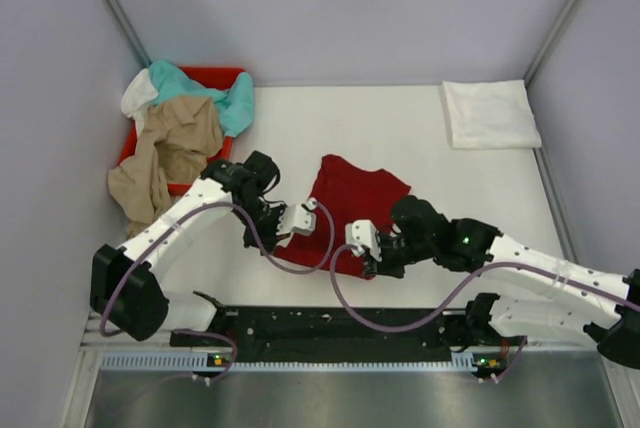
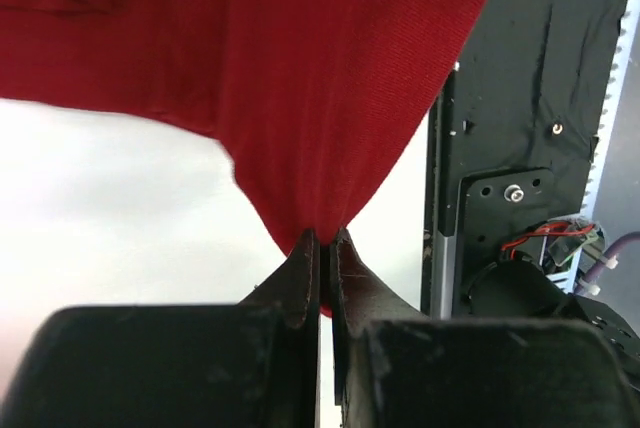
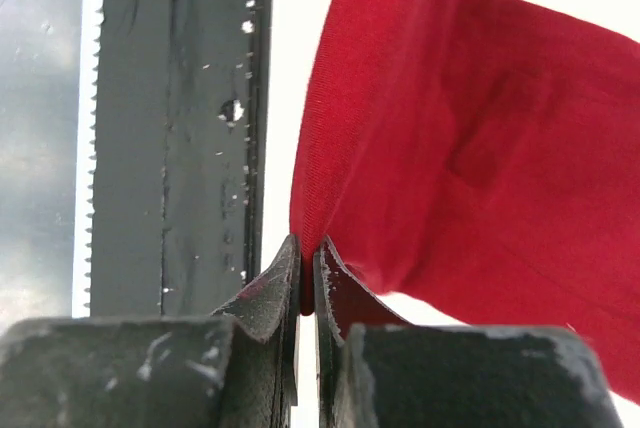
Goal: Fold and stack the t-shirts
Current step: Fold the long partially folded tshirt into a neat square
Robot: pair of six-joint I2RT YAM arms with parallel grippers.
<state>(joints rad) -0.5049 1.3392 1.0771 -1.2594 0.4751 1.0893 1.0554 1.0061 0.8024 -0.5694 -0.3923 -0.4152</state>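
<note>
The dark red t-shirt [image 1: 350,198] lies in the middle of the table, its near edge lifted. My left gripper [image 1: 290,231] is shut on its near left corner; in the left wrist view the cloth [image 2: 300,68] hangs from the closed gripper [image 2: 324,243]. My right gripper [image 1: 372,260] is shut on the near right corner; in the right wrist view the cloth [image 3: 480,148] runs from the closed gripper [image 3: 307,250]. A folded white t-shirt [image 1: 489,114] lies at the far right. A tan t-shirt [image 1: 165,158], a teal one [image 1: 225,98] and a white one [image 1: 139,96] are heaped at the red bin.
The bright red plastic bin [image 1: 215,76] stands at the far left, cloth spilling over its near side. The black arm-mount rail [image 1: 340,333] runs along the table's near edge, close behind both grippers. Grey walls enclose the table on three sides.
</note>
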